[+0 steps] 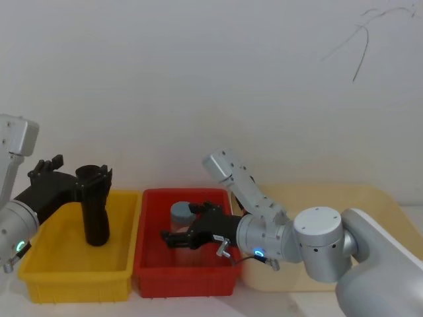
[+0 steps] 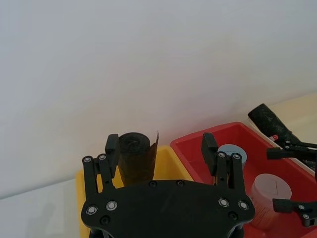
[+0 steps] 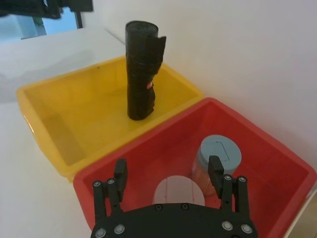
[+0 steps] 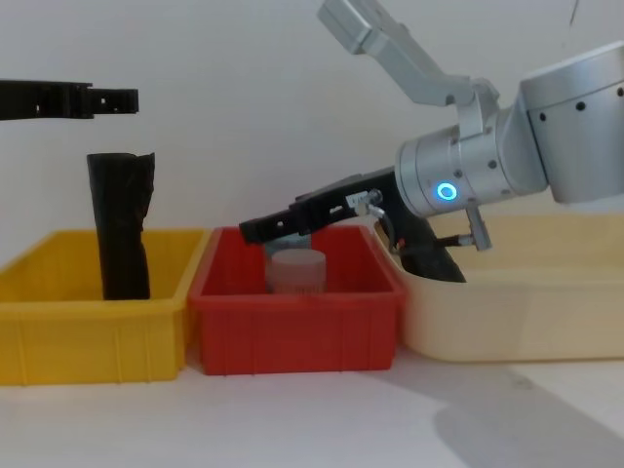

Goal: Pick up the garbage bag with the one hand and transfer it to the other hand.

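Garbage bag (image 1: 96,211) upright at frame left in yellow bin (image 1: 46,264); left gripper (image 1: 99,177) spread above its top, right gripper (image 1: 173,239) parted at centre.

garbage bag (image 1: 96,214) upright in left bin (image 1: 46,267), two tubs (image 3: 218,156) in middle bin (image 1: 149,271), tray (image 4: 546,331) right

The left gripper (image 1: 79,178) is black, its silver-grey wrist lit by a teal-green ring. The right gripper (image 4: 255,229) is black too, with silver screw heads along its palm, a blue glowing ring, a thin cable, and a bulky silver-grey jointed arm (image 1: 318,244).
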